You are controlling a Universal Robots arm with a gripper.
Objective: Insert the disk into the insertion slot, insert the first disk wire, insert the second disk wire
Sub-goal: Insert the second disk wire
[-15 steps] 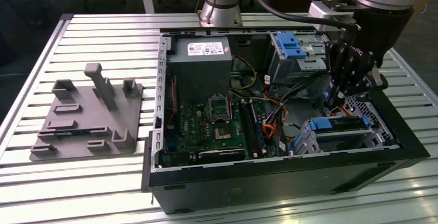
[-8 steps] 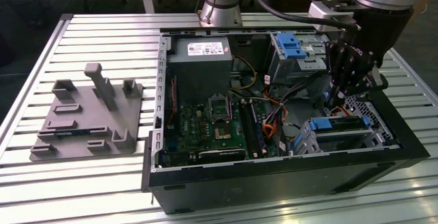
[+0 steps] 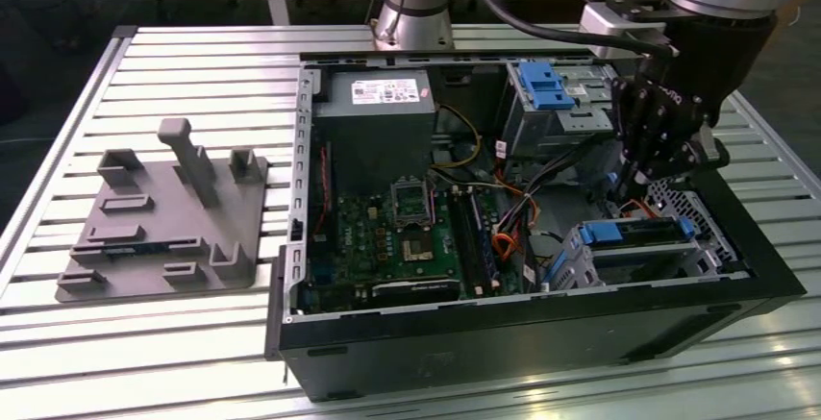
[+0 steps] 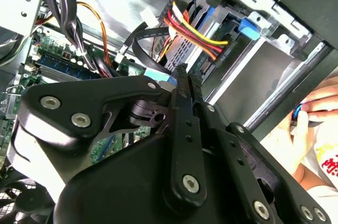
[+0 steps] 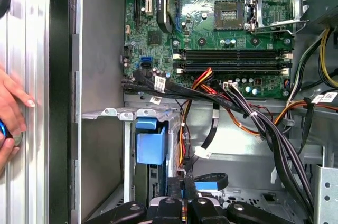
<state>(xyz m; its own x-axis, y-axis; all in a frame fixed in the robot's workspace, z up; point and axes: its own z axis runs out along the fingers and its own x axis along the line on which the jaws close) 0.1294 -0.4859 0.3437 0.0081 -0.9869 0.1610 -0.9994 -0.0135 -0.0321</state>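
The disk (image 3: 645, 259) sits inside the insertion slot (image 3: 705, 220), the low perforated cage at the exterior view's right; its blue carrier frame (image 3: 637, 233) faces the motherboard. Both wrist views show that blue frame (image 5: 150, 143) (image 4: 250, 26) in the cage (image 5: 127, 114). My gripper (image 3: 637, 189) hangs just behind the cage, inside the case. Its fingers (image 5: 182, 184) (image 4: 182, 76) are pressed together on the end of a black disk wire (image 5: 205, 142) with a blue tab (image 4: 160, 74). A red, yellow and black wire bundle (image 4: 193, 36) runs toward the disk's rear.
Open PC case (image 3: 513, 329) with motherboard (image 3: 391, 237), grey power-supply box (image 3: 372, 112) and a taller bay with blue latch (image 3: 545, 84). Loose cables (image 5: 264, 129) cross the floor. A grey fixture (image 3: 167, 218) lies outside. A person's hand (image 5: 10, 113) (image 4: 306, 123) rests beside the case.
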